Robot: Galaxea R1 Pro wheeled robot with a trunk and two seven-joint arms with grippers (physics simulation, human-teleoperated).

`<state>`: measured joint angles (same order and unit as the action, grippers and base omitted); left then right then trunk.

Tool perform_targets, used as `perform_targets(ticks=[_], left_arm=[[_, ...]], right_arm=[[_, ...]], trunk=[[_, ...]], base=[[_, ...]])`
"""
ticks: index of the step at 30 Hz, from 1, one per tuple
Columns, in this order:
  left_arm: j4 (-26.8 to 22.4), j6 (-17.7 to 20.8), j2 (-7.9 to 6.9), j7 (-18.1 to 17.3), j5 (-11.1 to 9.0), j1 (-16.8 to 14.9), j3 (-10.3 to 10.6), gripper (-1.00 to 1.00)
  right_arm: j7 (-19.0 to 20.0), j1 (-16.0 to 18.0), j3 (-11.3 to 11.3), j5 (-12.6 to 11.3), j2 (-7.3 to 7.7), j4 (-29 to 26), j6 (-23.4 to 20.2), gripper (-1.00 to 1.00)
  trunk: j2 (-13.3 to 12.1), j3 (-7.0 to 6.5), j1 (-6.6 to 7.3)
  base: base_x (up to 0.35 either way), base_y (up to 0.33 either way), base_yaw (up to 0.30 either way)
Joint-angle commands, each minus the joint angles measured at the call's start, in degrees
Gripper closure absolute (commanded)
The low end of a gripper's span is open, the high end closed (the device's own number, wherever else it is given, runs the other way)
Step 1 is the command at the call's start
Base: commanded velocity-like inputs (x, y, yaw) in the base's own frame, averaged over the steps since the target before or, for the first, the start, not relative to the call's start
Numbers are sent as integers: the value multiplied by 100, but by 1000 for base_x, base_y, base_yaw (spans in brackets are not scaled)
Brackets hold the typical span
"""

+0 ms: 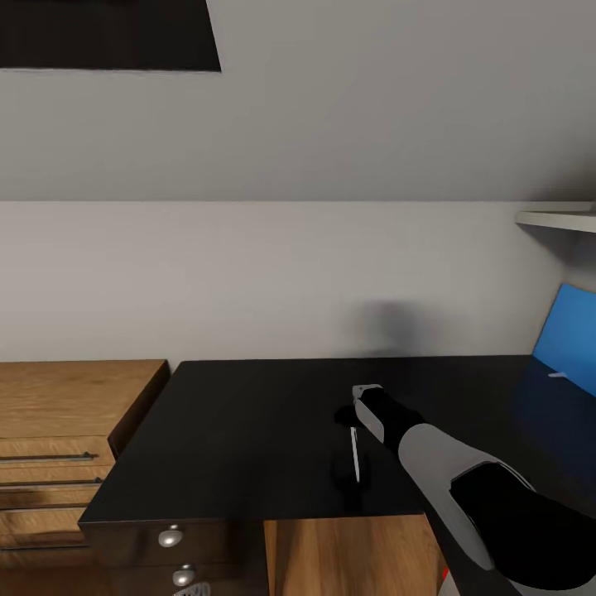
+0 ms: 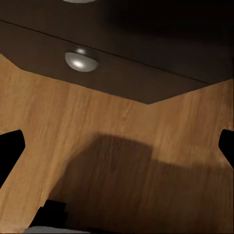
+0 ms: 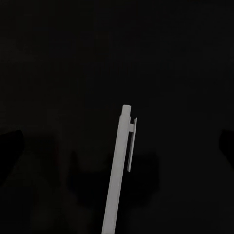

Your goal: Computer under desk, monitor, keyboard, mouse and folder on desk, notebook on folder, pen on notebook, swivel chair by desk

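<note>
A light wooden chest (image 1: 74,430) stands at lower left beside the black desk (image 1: 248,430). No writing is legible anywhere. At centre, the white pen (image 1: 355,454) lies flat on the desk directly beneath the right gripper (image 1: 352,414), its jaws spread wide, untouching. A blue folder (image 1: 571,339) leans at far right. The left gripper's fingers (image 2: 9,151) are parted.

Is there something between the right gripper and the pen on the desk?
Nothing visible does. The pen lies alone on the bare black desk, straight below the right gripper, with only open air between them.
</note>
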<state>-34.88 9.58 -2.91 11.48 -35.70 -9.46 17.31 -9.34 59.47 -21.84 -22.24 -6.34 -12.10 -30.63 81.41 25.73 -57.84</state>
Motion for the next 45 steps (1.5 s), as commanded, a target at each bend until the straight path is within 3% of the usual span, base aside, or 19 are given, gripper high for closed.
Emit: perform_targets(ticks=[1,8,9,11,17,23,26,27,30,45], left_arm=[[-75,132,-22,56,-55,-3,39,-100],[-667,1115,-190,62,-67,-3,-11,-100],[-901,1590,-264,64,-75,-3,-29,-100],[-1017,1837,-293,64,-102,-3,-36,-100],[-1144,2094,-319,65,-249,-3,-41,-100],[-1242,2673,-325,65,-359,-3,-54,-100],[-1389,3086,-327,65,-376,-3,-183,-100],[-1441,3231,-324,65,-381,-3,-328,-100],[-1454,3254,-324,69,-383,-3,-349,-100],[-1478,3269,-324,71,-385,-3,-356,-100]], right_arm=[[-44,3,-40,-61,0,-10,-26,-100],[-44,3,-40,-61,-4,-11,-30,-100],[-44,3,-40,-61,-4,-11,-30,-100],[-45,3,-40,-61,-4,-11,-31,-100],[-47,3,-40,-61,-7,-11,-32,-100],[-50,3,-40,-61,-6,-11,-38,-100],[-51,3,-40,-61,0,-11,-39,-100],[-51,3,-40,-61,1,-11,-39,-100],[-51,3,-40,-61,1,-11,-39,-100],[-51,3,-41,-61,1,-13,-79,-100]], trunk=[[4,7,0],[4,7,0],[4,7,0],[4,7,0],[4,7,0],[4,7,0],[4,7,0],[4,7,0],[4,7,0],[605,276,-329]], base=[[0,0,0],[0,0,0],[0,0,0],[0,0,0],[0,0,0],[0,0,0],[0,0,0],[0,0,0],[0,0,0],[0,0,0]])
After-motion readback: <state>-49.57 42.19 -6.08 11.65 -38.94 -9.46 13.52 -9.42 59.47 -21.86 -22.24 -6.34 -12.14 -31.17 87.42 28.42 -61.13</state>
